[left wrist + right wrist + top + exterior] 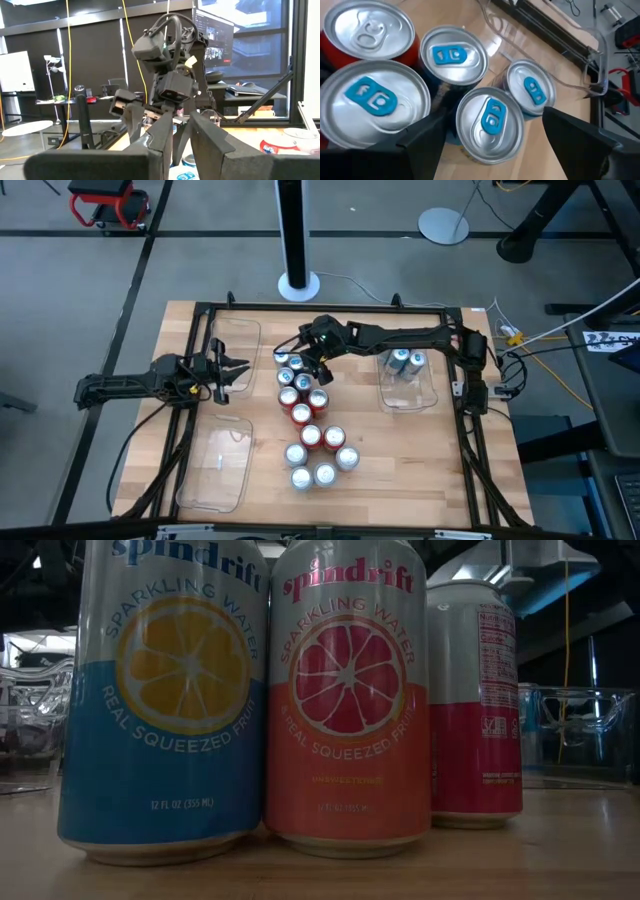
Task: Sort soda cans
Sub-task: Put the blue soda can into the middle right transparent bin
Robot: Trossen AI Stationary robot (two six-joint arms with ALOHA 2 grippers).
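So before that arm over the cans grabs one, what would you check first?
1. Right gripper fingers open: ok, they stand wide apart.
2. Fingers astride one can: ok, a blue-tabbed can sits between them in the right wrist view.
3. Room for the fingers to go down: not ok, neighbouring cans crowd close beside it.
4. Right tray has space: ok, it holds only two cans.
5. Left gripper out of the way: ok, slightly open, waiting near the left trays.
6. Can held yet: not ok, nothing is gripped.
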